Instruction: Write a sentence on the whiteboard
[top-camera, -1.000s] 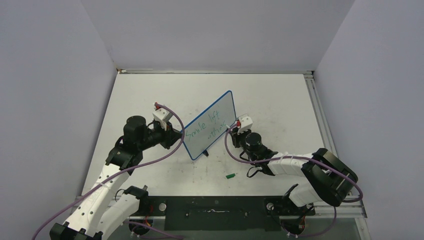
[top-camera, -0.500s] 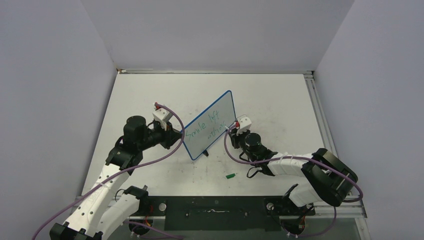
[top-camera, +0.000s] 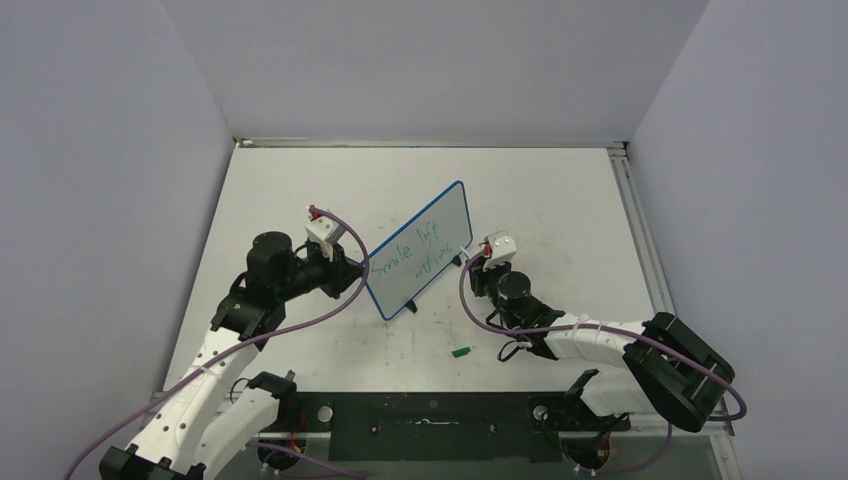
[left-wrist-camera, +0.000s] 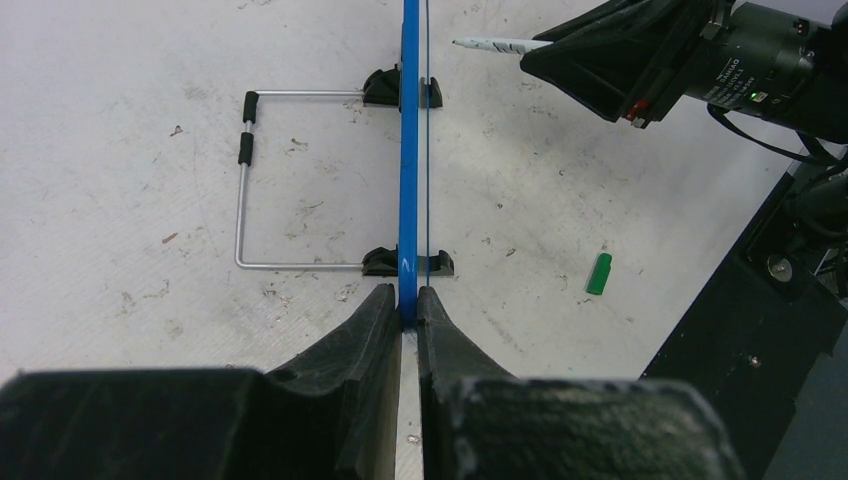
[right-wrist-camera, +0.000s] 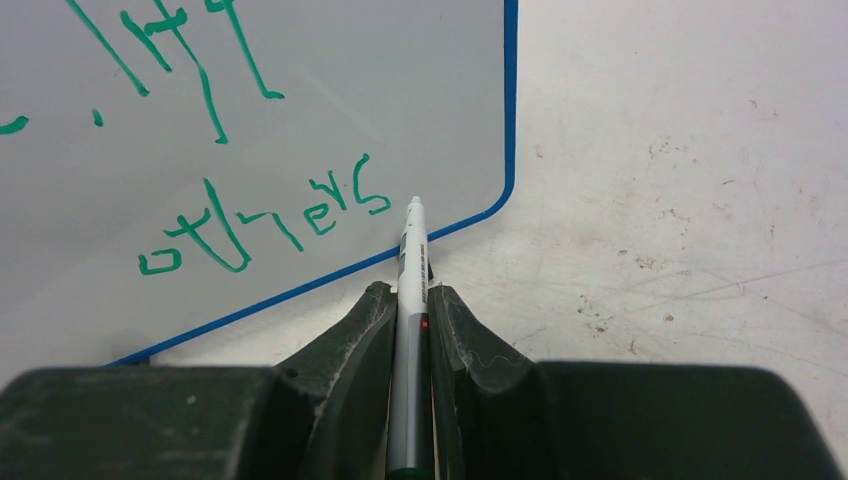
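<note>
The whiteboard (top-camera: 420, 250), white with a thin blue frame, stands upright on the tabletop. Green handwriting (top-camera: 405, 250) in two lines is on its face; the lower word "others" (right-wrist-camera: 262, 218) shows in the right wrist view. My left gripper (top-camera: 352, 272) is shut on the board's blue edge (left-wrist-camera: 409, 200), which runs edge-on between the fingers (left-wrist-camera: 408, 305). My right gripper (top-camera: 478, 262) is shut on a white marker (right-wrist-camera: 410, 300), tip pointing at the board's lower right corner (right-wrist-camera: 495, 205), a little off the surface. The marker (left-wrist-camera: 500, 44) also shows in the left wrist view.
A green marker cap (top-camera: 461, 351) lies on the table in front of the board, also in the left wrist view (left-wrist-camera: 599, 273). The board's wire stand (left-wrist-camera: 245, 180) rests behind it, and black feet (left-wrist-camera: 385, 262) are under its lower edge. Walls enclose the table on three sides.
My right gripper has drawn back to the right, away from the board's face, with the marker in it. The left gripper and board have not moved.
</note>
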